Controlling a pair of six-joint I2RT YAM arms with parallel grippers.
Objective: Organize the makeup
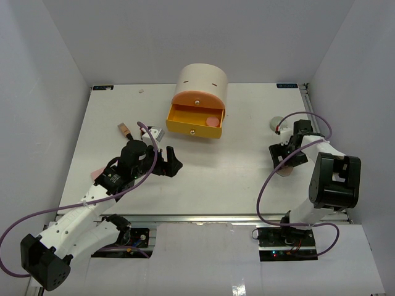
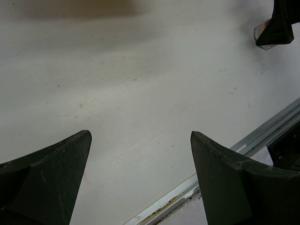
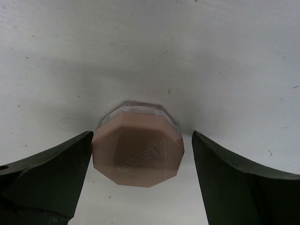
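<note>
Straddling the peach compact (image 3: 137,157) near the right edge of the worktop (image 1: 228,176), right gripper (image 3: 141,136) wide, seemingly not touching; overhead view mostly hides the compact. Left gripper (image 2: 139,133) wide, toward front edge.

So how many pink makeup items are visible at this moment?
3. One pink compact lies in the open yellow drawer, one pink faceted pot sits between the open fingers of the right tool, one pink piece lies beside the left arm, partly hidden. Others may be hidden.
</note>
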